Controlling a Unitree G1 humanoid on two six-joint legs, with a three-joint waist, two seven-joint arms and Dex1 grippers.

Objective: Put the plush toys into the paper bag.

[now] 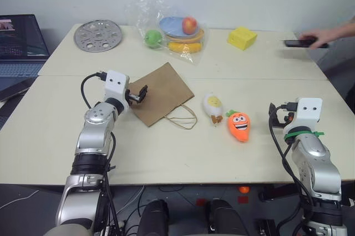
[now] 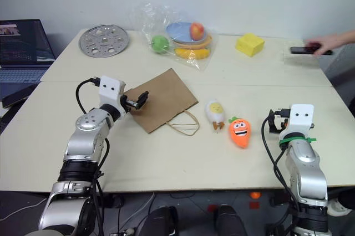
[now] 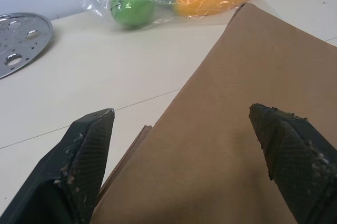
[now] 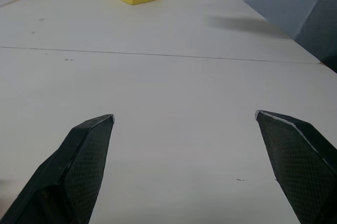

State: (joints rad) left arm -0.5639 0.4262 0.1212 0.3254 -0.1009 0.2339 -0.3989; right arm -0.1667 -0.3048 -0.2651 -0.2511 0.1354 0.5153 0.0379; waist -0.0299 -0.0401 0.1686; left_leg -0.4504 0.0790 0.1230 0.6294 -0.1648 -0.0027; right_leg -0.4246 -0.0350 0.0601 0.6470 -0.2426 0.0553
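The paper bag lies flat on the table, its mouth and thin loop handles turned toward five o'clock, nothing in it. Both plush toys lie on the bare tabletop at about four o'clock from the bag: the egg toy just past the handles, and the carrot toy just beside the egg at its four o'clock, the two close together but seemingly not touching.

The left claw hovers at the bag's nine o'clock edge with its jaws spread wide and nothing between them; in the left wrist view its fingertips straddle the brown paper, apparently above it, not gripping. The right claw waits at three o'clock of the carrot, well apart from it, jaws equally wide and empty, with bare tabletop ahead of it.

Judging from this, the task stands at its very start: the step in hand looks like getting hold of the bag so it can be opened. The next move calls for the left claw to close on a single upper layer at the bag's edge or a handle and lift, so the flat mouth gapes; pinching both layers would keep it shut. The right claw then needs to swing toward nine o'clock to reach the carrot
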